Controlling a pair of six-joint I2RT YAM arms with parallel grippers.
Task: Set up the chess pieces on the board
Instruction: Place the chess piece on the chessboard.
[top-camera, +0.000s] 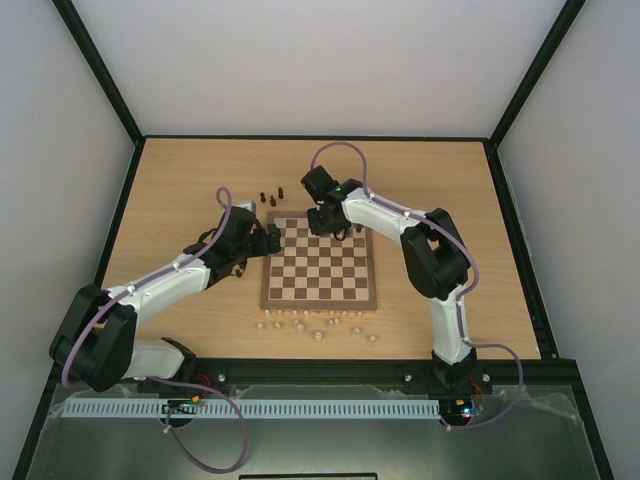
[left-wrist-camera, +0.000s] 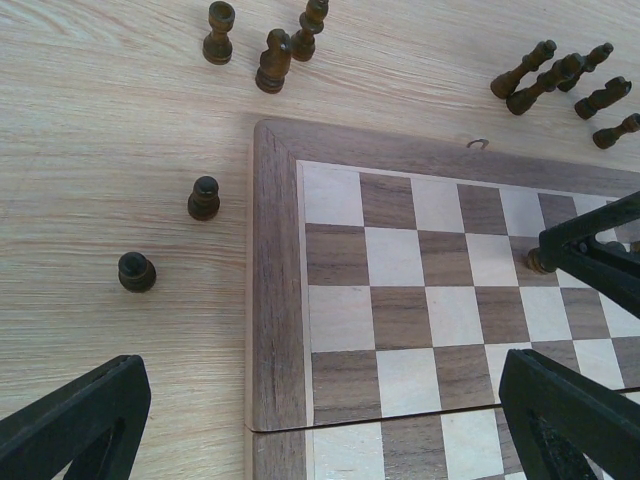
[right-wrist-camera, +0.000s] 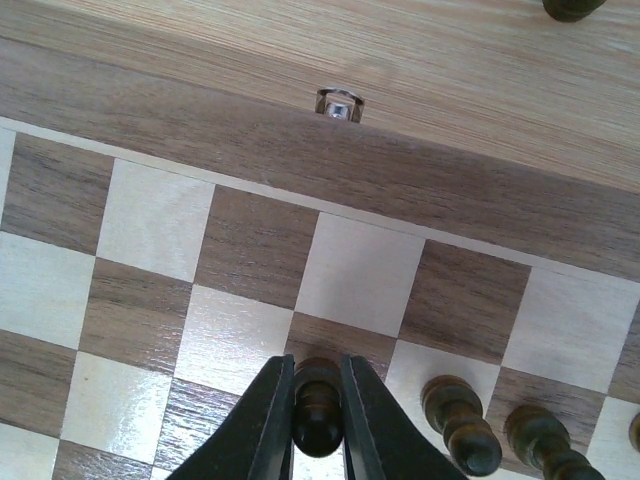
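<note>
The right gripper (right-wrist-camera: 316, 368) is pinched shut on one dark chess piece (right-wrist-camera: 318, 425), held upright over the board (right-wrist-camera: 250, 150) near its far edge, just beside two dark neighbours (right-wrist-camera: 460, 415) standing there. Placing it well likely means lowering until the base sits flat and centred in its square, opening only slightly, then lifting straight up. The left gripper (left-wrist-camera: 320, 400) hangs wide open and empty over the board's far-left corner. More dark pieces (left-wrist-camera: 272, 60) wait just beyond the far edge.
</note>
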